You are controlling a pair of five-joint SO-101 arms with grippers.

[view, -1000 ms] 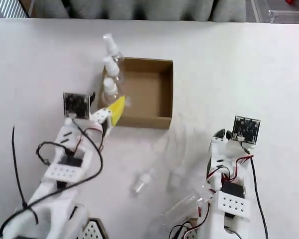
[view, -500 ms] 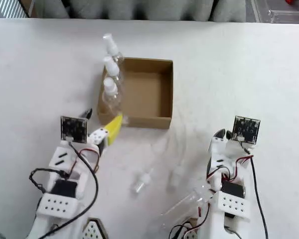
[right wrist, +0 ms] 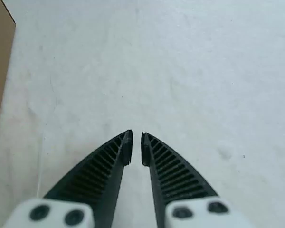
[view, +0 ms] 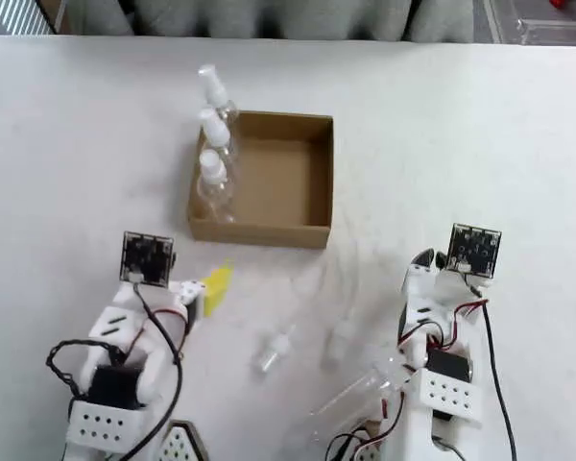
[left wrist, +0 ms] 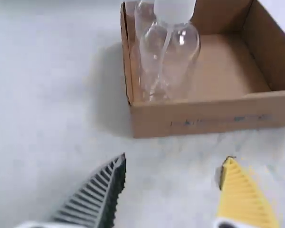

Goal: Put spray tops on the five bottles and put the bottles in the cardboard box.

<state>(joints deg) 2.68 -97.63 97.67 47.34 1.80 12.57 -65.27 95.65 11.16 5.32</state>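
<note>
Left wrist view: left hand spread wide, empty (right hand nearly closed, empty too).

Cardboard box: brown, open-topped, roughly square, sitting upright at the centre of the table toward the far side. Clear bottles, three, each fitted with a white spray top, standing upright in a row inside the box along its left wall, from the near-left corner to the far-left corner. Loose spray tops, two, whitish, lying on the table near of the box and apart from each other; a further clear bottle lies on its side nearer still, to the right.
</note>
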